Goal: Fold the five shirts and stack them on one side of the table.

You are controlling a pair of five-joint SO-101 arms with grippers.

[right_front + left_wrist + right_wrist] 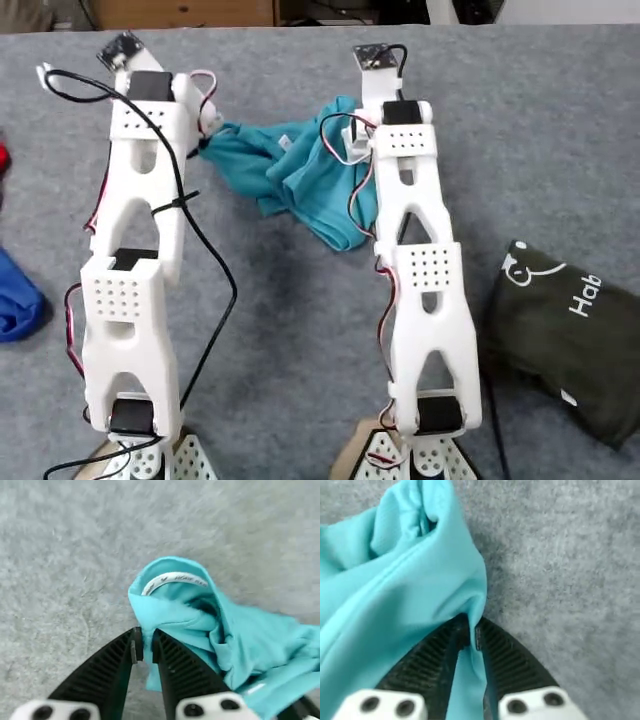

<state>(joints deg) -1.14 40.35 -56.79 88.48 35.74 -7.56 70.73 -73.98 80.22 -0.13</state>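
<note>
Two arms share one garment: the teal shirt [300, 175] lies bunched on the grey surface [300, 350] at the far middle, between the arms and pinched at either end. The left tool [143, 647] is clamped on a fold of cloth just beside the collar [175, 578]. The right tool [469, 630] is clamped on a fabric edge at the shirt's right side. The cloth looks thin, soft and limp, and seems likelier to sag and slide than to hold a crease. Shoulder seams and hem corners therefore appear the surest places to grip before spreading it flat. The shirt is so crumpled that sleeves and front cannot be told apart, and the right arm [415, 250] covers part of it in the high view. A dark shirt [570, 340] sits at the near right, cut off by the frame edge. A blue shirt [15, 300] at the left edge is mostly cut off too, and a red scrap [3, 158] beyond it is too small to identify.
</note>
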